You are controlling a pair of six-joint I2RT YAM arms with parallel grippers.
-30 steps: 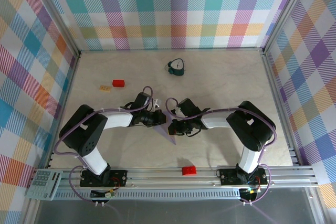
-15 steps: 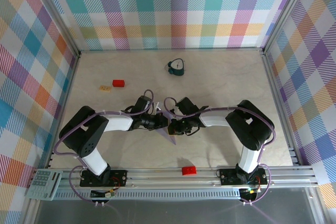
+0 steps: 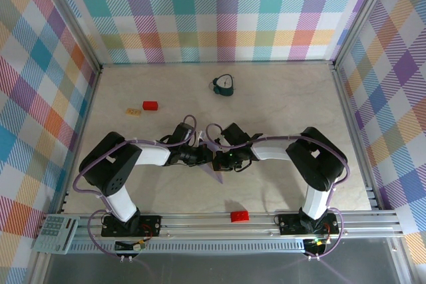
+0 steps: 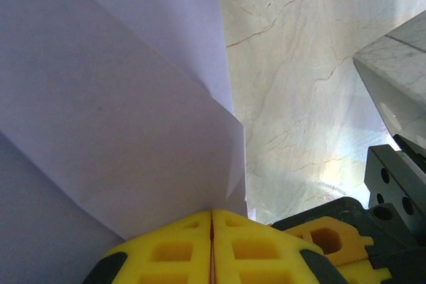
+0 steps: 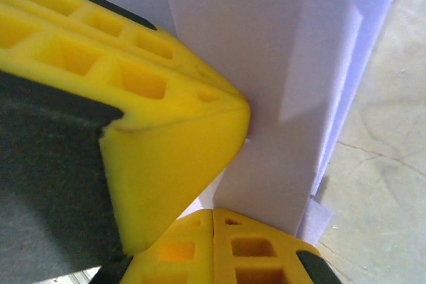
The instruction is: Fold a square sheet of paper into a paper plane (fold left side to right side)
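Lavender creased paper plane sits clamped in the right jaws, with the shut left jaws pressing on top of it.

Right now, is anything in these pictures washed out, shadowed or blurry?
Top external view: even light, sharp, only faint shadows under the arms on the table. Left wrist view: a bright glare patch on the marble beside the paper plane, which looks softly shaded. Right wrist view: the left gripper sits so close that its yellow edges look slightly soft.
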